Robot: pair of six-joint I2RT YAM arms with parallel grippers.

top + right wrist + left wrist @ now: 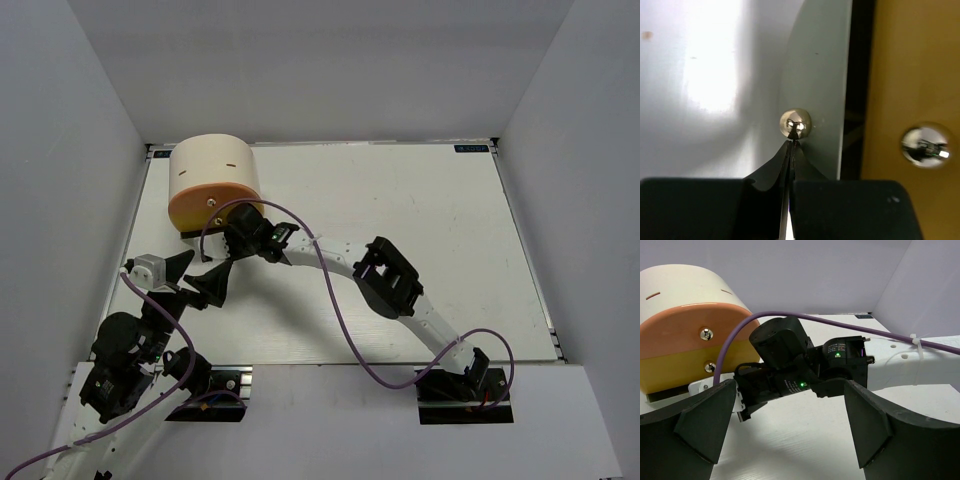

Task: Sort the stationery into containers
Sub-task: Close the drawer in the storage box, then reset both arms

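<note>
Right fingers [771, 171] pressed together at drawer knob [795, 123] of organiser [212, 178]; left fingers [705, 425] apart; contents hidden.

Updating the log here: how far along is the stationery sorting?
Done, apparently: no stationery shows outside the organiser; its contents are hidden. In hand: the right tool, shut, tips at the white drawer's knob. The left tool hovers open. Left: probably just seating that drawer.
</note>
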